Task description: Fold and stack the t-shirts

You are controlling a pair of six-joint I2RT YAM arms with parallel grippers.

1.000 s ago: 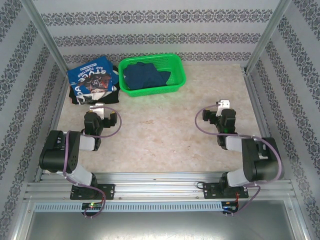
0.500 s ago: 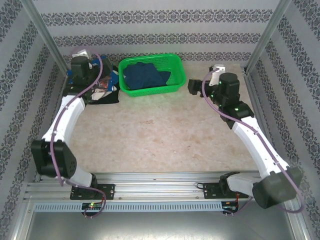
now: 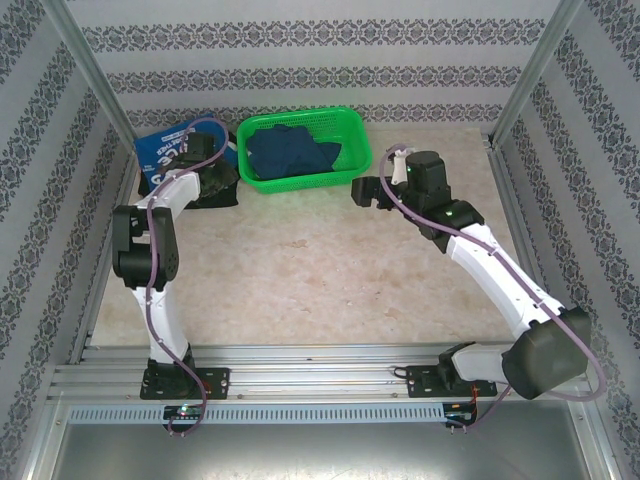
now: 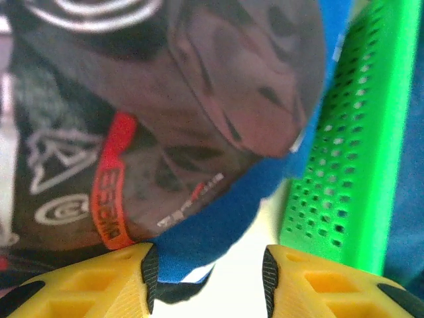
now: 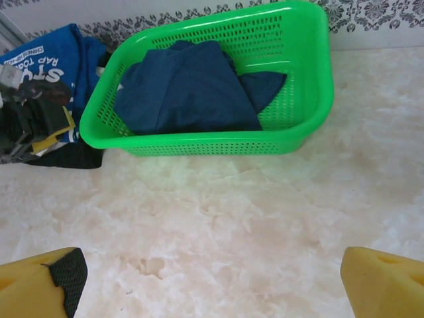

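While the left gripper (image 4: 207,268) is at the blue t-shirt (image 4: 222,222), right gripper (image 3: 362,192) gapes

A green rectangular plastic mesh basket (image 3: 300,182) sits at the far edge of the pale marbled worktop (image 3: 300,270), left of centre. White walls with grey floral stripes (image 3: 300,75) surround it, with silver metal posts (image 3: 88,75) at the corners.

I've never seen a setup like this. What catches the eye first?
The bright green basket at the table's far edge, with a crumpled navy shirt inside. Left of it lie a blue shirt with white lettering and a black one, with the left end effector right at the blue shirt's edge, jaws apart.
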